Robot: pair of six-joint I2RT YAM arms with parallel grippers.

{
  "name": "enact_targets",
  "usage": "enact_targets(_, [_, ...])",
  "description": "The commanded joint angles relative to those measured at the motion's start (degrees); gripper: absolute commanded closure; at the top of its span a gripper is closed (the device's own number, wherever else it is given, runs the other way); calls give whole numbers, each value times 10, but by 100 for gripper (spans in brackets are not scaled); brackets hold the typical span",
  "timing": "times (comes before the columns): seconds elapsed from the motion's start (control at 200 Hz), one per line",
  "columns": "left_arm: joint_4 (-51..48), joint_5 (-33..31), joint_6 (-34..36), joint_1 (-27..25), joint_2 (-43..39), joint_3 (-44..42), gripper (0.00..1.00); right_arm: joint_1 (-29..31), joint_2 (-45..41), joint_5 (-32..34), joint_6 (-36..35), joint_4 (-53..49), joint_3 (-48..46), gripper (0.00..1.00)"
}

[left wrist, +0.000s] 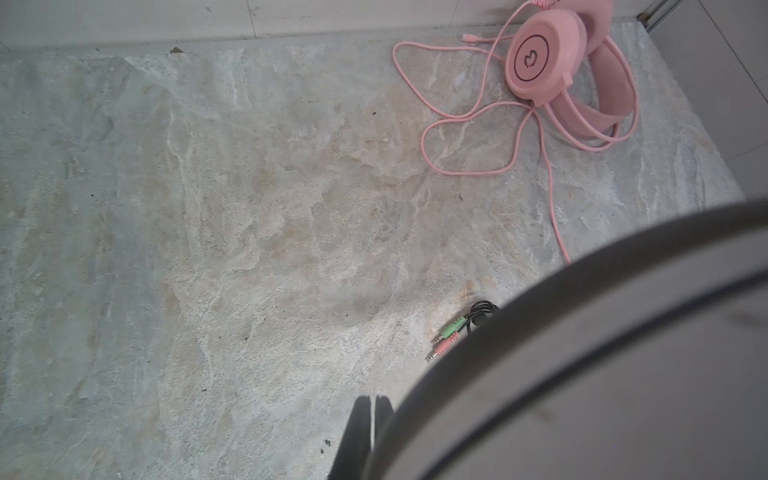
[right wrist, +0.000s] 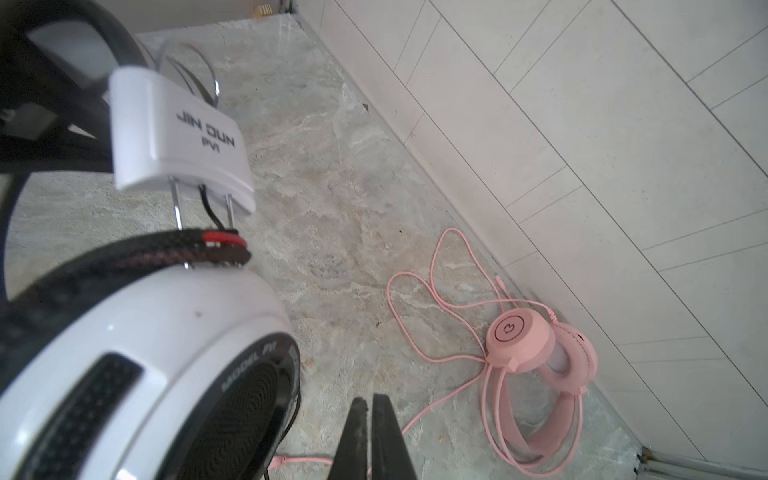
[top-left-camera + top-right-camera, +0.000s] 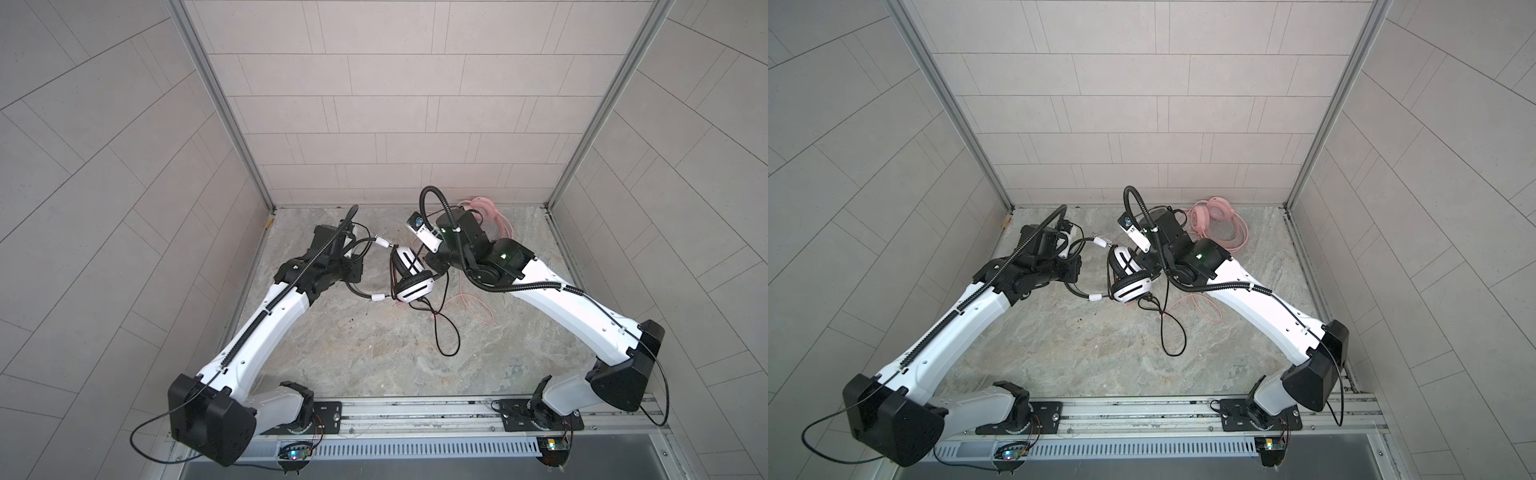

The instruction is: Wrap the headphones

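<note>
The white-and-black headphones (image 3: 413,291) (image 3: 1131,291) sit mid-table between my two grippers, their thin headband arching toward the left arm. Their black cable (image 3: 446,332) loops loosely toward the front, and its green and pink plugs (image 1: 449,336) lie on the table. My left gripper (image 1: 376,401) is shut, and a blurred curved part of this headset (image 1: 602,332) crosses close in front of it. My right gripper (image 2: 369,399) is also shut, beside the white earcup (image 2: 145,353), with nothing seen between its fingertips. The pink headphones (image 3: 1210,216) (image 1: 544,62) (image 2: 523,345) lie at the back right, their pink cable (image 3: 478,307) loose.
Tiled walls close in the stone-patterned table (image 3: 353,353) on three sides, with metal corner posts (image 3: 266,199) at the back. A metal rail (image 3: 415,411) carrying both arm bases runs along the front edge. The right arm (image 3: 561,299) hides part of the pink headset in a top view.
</note>
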Motion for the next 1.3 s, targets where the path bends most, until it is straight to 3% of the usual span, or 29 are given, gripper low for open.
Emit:
enact_targets(0.0, [-14, 64, 46, -18, 7, -1, 100, -14, -17, 7, -15, 96, 2, 94])
enact_targets(0.455, [-16, 86, 66, -58, 15, 4, 100, -7, 32, -92, 9, 97, 43, 93])
enact_targets(0.871, [-5, 123, 74, -71, -2, 2, 100, -23, 80, -44, 41, 66, 63, 94])
enact_targets(1.026, [16, 131, 74, -70, -28, -11, 100, -36, 74, -56, 52, 70, 48, 89])
enact_targets(1.291, [31, 143, 74, -67, -43, -19, 100, -68, 59, -105, 69, 71, 28, 73])
